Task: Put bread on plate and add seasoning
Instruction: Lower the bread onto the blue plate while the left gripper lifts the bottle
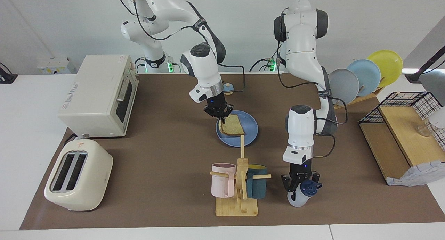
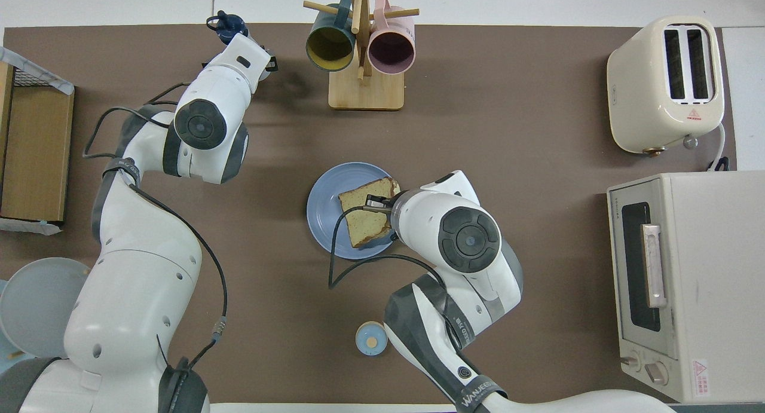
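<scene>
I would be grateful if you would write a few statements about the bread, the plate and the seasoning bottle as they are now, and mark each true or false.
1. The bread lies on the blue plate. True.
2. The right gripper is shut on an edge of the bread. True.
3. The seasoning bottle stands on the plate. False: it is on the table beside the mug rack, with the left gripper around it.
4. The bread sits in the toaster. False: the toaster's slots are empty.
5. Two mugs hang on the mug rack. True.
</scene>
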{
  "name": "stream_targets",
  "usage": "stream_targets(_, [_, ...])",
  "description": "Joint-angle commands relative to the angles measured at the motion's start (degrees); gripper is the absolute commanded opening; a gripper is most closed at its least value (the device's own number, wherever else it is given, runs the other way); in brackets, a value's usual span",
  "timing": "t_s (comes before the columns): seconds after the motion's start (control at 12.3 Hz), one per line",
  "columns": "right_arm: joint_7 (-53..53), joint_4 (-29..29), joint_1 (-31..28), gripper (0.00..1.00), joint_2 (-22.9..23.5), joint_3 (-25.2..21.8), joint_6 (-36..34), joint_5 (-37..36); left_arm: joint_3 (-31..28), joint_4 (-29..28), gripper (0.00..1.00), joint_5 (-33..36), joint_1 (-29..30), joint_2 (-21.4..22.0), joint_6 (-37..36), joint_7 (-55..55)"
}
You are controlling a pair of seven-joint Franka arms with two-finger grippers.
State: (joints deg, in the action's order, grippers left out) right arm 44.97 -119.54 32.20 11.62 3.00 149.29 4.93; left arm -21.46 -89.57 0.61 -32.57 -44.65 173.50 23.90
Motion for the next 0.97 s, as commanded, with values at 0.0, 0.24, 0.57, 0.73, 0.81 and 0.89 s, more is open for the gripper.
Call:
stream_targets(0.0, [1.2, -2.5, -0.4, 0.5, -1.9, 0.4, 1.7, 0.2, 0.5, 1.2, 0.0, 0.3, 0.8, 1.1, -1.6, 0.2])
stream_targets(0.24, [0.6, -1.8, -1.7, 1.0, -2.0, 0.3, 1.3, 0.2, 1.1, 1.6, 0.0, 0.4, 1.9, 3.3, -7.1, -0.3])
stream_targets(0.57, [0.1, 0.4, -3.3, 1.0, -2.9, 0.2, -1.2, 0.1, 6.0, 1.6, 0.0, 0.2, 6.0, 9.7, -16.7, -12.6])
stream_targets(0.73, [0.0, 1.0, -4.4, 1.0, -3.4, 0.2, -1.9, 0.1, 13.5, 1.3, 0.0, -0.4, 12.3, 15.6, -25.6, -20.6])
stream_targets(0.81, [0.6, 1.1, -5.2, 1.0, -4.2, 0.3, -1.8, 0.5, 15.9, 1.1, 0.0, -1.0, 14.1, 18.7, -31.1, -25.4])
stream_targets(0.89, [0.7, 1.1, -5.0, 1.0, -4.9, 0.3, -1.6, 1.0, 16.4, 0.7, 0.0, -1.5, 14.3, 21.7, -36.8, -29.1])
